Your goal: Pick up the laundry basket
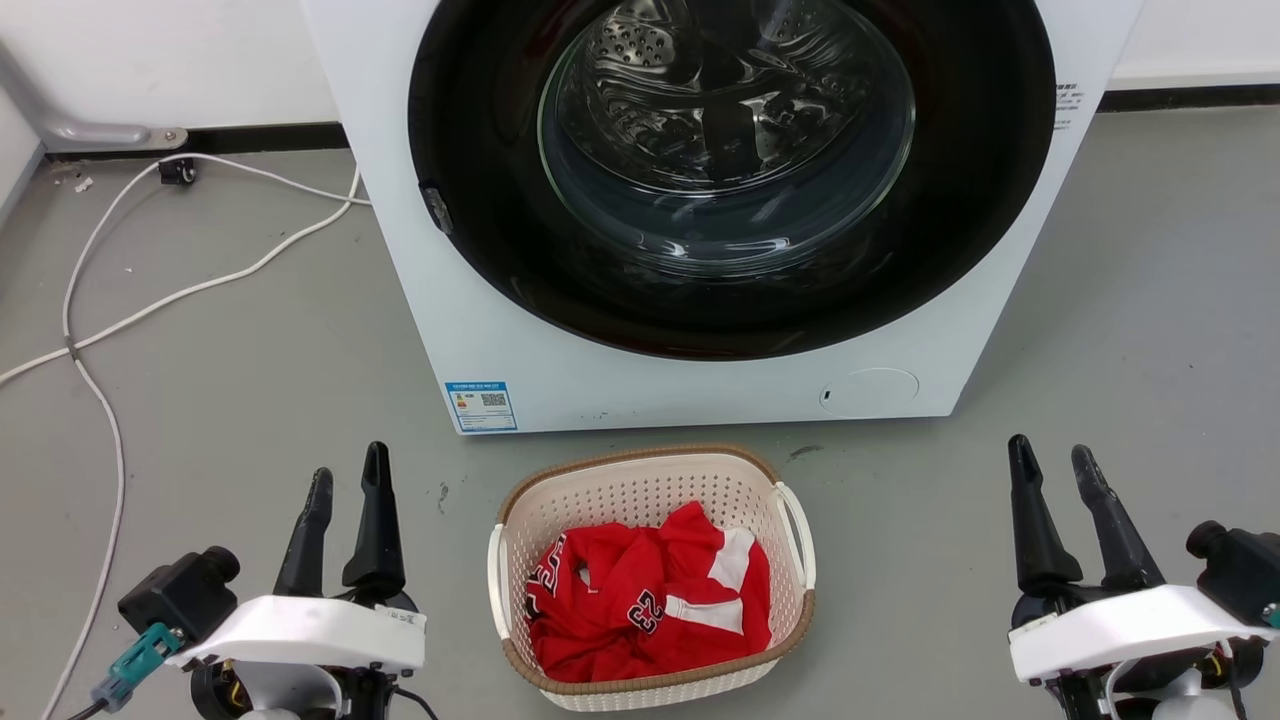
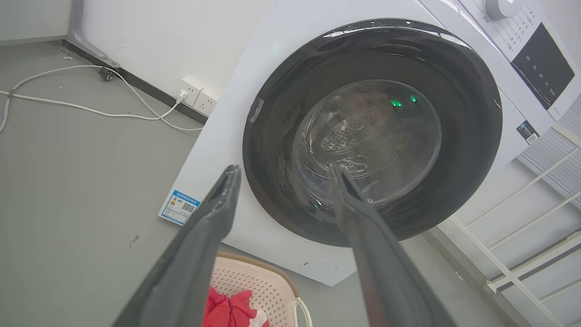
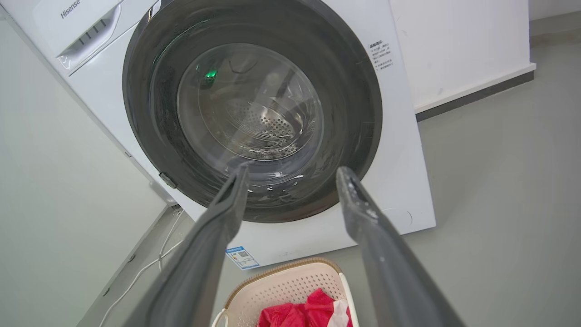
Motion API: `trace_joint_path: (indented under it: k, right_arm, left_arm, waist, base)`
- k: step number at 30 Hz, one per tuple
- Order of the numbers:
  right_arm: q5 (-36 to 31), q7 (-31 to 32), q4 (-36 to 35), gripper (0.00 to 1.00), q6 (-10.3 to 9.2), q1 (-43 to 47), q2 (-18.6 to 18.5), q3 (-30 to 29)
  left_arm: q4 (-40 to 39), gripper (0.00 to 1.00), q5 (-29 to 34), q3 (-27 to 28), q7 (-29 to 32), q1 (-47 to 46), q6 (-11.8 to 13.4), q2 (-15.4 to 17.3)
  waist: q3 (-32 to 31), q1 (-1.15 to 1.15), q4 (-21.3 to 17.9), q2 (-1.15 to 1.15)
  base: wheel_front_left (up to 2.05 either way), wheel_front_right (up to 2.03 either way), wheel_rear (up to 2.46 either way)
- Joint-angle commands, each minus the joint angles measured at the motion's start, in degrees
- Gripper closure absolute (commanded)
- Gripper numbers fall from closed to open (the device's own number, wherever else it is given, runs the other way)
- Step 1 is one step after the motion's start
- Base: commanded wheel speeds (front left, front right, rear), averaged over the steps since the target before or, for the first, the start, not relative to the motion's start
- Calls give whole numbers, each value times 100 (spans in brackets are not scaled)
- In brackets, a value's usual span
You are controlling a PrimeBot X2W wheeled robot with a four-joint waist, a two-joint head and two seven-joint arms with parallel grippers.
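One rounded, perforated plastic laundry basket (image 1: pixel 640 495) with woven-look brown rim (image 1: pixel 640 452)

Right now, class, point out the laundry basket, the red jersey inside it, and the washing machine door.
laundry basket (image 1: pixel 640 490): head view, far perforated wall.
red jersey (image 1: pixel 620 585): head view, crumpled middle.
washing machine door (image 1: pixel 725 140): head view, glass centre.

The laundry basket (image 1: pixel 640 490) is looking like smooth plastic with little holes and a woven-looking rim, holding soft red cloth (image 1: pixel 650 600). The glass door (image 1: pixel 725 130) of the washing machine (image 1: pixel 480 300) is shining, and the floor (image 1: pixel 250 350) is looking dull.
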Motion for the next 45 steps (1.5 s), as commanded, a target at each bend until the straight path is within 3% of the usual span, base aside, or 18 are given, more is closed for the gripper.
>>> trace_joint_path:
  k: [1, 23, 45]
  right_arm:
    - [-200, -70, -99, 0, 1, 15, -16, 19]
    - [-1604, -382, -268, 0, 1, 169, -17, 95]
    - [-2728, -635, -397, 0, 0, 247, -18, 158]
  left_arm:
    - [-90, 0, 170, -13, -54, 28, -29, 23]
    - [-104, 0, 1406, -52, -368, 161, -70, 25]
    - [-82, 0, 2446, -160, -622, 226, 55, 27]
  waist:
    - [5, 0, 3, 0]
    - [59, 0, 3, 0]
    - [128, 0, 17, 0]
  base:
    - [0, 0, 0]
    - [0, 0, 0]
    - [0, 0, 0]
